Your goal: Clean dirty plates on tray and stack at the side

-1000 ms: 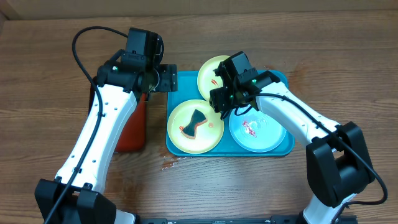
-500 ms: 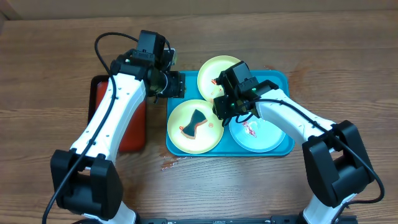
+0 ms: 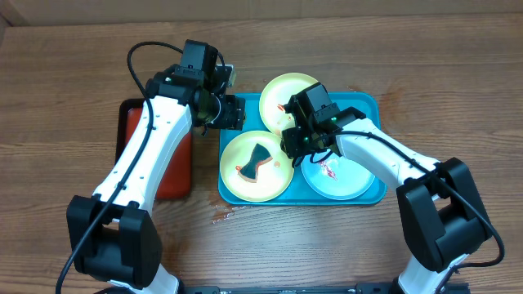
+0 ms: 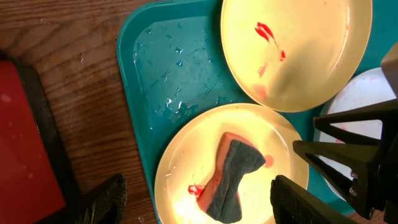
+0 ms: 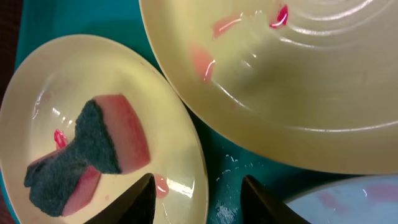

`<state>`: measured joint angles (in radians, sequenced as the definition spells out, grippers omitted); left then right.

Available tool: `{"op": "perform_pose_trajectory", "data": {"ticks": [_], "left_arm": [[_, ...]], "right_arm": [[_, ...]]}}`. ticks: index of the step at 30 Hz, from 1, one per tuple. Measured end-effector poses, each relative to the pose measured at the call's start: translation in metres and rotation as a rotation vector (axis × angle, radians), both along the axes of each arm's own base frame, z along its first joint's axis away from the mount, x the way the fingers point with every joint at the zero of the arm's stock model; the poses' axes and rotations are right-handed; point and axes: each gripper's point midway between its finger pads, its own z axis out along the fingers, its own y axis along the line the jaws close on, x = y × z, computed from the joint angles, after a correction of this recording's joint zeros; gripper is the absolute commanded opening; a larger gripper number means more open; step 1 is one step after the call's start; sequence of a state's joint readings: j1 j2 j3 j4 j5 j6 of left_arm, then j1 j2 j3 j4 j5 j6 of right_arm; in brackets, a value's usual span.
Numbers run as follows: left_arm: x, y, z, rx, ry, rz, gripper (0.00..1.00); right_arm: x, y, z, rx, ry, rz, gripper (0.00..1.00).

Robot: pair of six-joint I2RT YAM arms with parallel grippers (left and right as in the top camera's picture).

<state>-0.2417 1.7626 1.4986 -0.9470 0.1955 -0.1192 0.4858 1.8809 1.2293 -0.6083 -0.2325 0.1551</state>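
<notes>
Since no plate has been wiped clean or stacked at the side yet, the job looks like it is only at its start. All three plates sit inside the blue tray (image 3: 372,106) on the table (image 3: 82,65). The back yellow plate (image 3: 298,88) is at the far edge. The front yellow plate (image 3: 274,181) is at the near left. The blue plate (image 3: 350,181) is at the near right. Each one has red smears (image 4: 264,30) on it.

A sponge (image 4: 233,177) lies on the front yellow plate, green side up, with its pink side showing at the edges. Nothing is holding it.

The left pincer (image 3: 235,113) hangs over the far left corner of the tray. Its two fingers are spread wide and hold nothing. Its own camera looks down at the sponge between them, but they look too high to touch it.

The right pincer (image 3: 294,140) hangs over the middle of the tray, where the three plates come close together. It is spread apart too and holds nothing. Its camera sees the sponge off to one side.

I think the step now is going for the sponge. One pincer has to come down over it, fit a finger on each side and squeeze. Then it can rub the red off.

Water drops (image 4: 177,53) sit on the bare tray, so the plates may slide when pushed. The other pincer may need to hold the plate by its rim. A red tray (image 3: 167,175) lies to the left, just beside the blue one.
</notes>
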Motion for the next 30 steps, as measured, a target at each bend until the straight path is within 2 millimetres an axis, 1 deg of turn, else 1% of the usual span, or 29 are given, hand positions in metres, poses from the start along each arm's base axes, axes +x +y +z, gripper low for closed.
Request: {"op": "perform_pose_trajectory", "data": {"ticks": [4,7,11,14,17,18,19,21,25,30], "left_arm": [[0.000,0.000,0.000,0.003,-0.004,-0.011,0.76],[0.000,0.000,0.000,0.006,-0.006,-0.018,0.77],[0.000,0.000,0.000,0.006,-0.006,-0.021,0.77],[0.000,0.000,0.000,0.007,-0.006,-0.021,0.76],[0.000,0.000,0.000,0.008,-0.007,-0.025,0.66],[0.000,0.000,0.000,0.009,-0.008,-0.027,0.63],[-0.001,0.000,0.000,0.010,-0.007,-0.030,0.57],[-0.003,0.000,-0.001,0.012,0.000,-0.043,0.49],[-0.008,-0.007,-0.004,-0.003,0.007,-0.087,0.48],[-0.027,-0.029,-0.027,-0.019,0.057,-0.175,0.48]], "right_arm": [[-0.011,-0.006,-0.005,-0.029,0.037,0.021,0.47],[-0.011,-0.005,-0.005,-0.029,0.033,0.031,0.47],[-0.009,0.005,-0.005,-0.018,0.005,0.057,0.47],[-0.012,0.014,-0.012,-0.019,0.001,0.087,0.47],[-0.018,0.018,-0.027,-0.039,0.029,0.104,0.46],[-0.018,0.017,-0.029,-0.042,0.032,0.105,0.44],[-0.017,0.017,-0.029,-0.042,0.031,0.104,0.42],[-0.017,0.016,-0.030,-0.053,0.025,0.104,0.33],[-0.014,0.010,-0.031,-0.079,0.015,0.094,0.20],[-0.012,0.006,-0.032,-0.098,0.007,0.084,0.14]]}}
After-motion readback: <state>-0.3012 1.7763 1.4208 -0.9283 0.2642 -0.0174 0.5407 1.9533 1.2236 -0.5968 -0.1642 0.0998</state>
